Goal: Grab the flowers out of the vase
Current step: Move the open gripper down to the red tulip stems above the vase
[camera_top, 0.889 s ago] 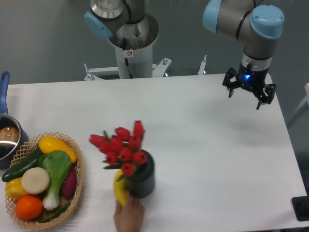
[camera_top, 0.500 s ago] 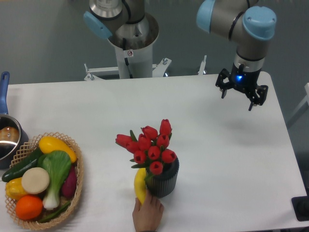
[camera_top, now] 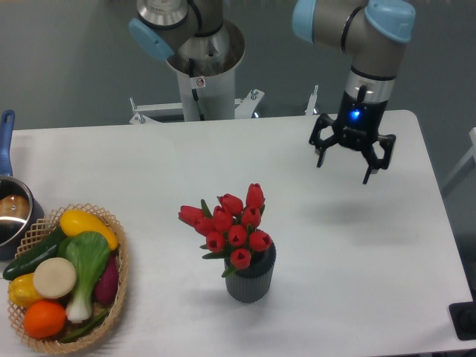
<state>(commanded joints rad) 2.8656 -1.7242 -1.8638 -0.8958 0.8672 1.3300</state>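
**Bench count**

I am counting one vase [camera_top: 251, 279] holding about nine red flowers [camera_top: 230, 227], one wicker basket [camera_top: 117, 275] carrying roughly seven vegetables, one pot [camera_top: 10, 214], and one claw [camera_top: 347, 155] on my single arm.

Arm links grey metal with light-blue joint caps; black two-finger end effector [camera_top: 352, 152] carrying a lit blue indicator; silver base column bearing a small red-and-white label.
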